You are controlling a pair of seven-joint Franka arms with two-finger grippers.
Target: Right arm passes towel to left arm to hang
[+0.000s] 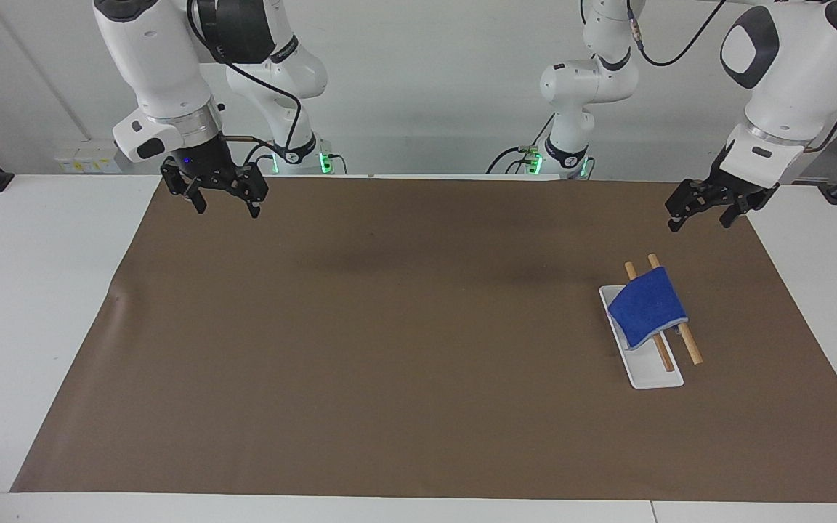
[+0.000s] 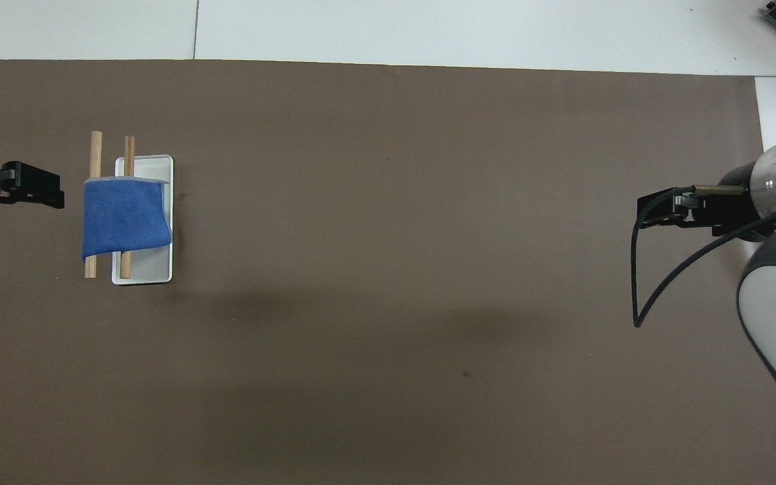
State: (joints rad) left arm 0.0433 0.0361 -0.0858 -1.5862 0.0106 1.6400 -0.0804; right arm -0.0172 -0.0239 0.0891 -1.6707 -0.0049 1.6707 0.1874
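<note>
I see the brown paper table mat (image 1: pixel 389 349), then the white tray (image 1: pixel 651 378) with the blue folded cloth towel (image 1: pixel 647 305) draped on its two wooden dowels (image 1: pixel 689 349). Left gripper (image 1: pixel 702 212) and right gripper (image 1: pixel 222 202) hang fully open, empty. Risk, in my judgement: a sideways snag slides the towel off.

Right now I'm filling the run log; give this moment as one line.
towel: draped over rack | left gripper: open, empty, above mat | right gripper: open, empty, waiting

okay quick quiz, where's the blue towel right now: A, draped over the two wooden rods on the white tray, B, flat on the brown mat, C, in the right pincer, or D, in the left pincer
A: the towel lies draped over the two wooden rods on the white tray, and both pincers hang apart from it, empty.
</note>
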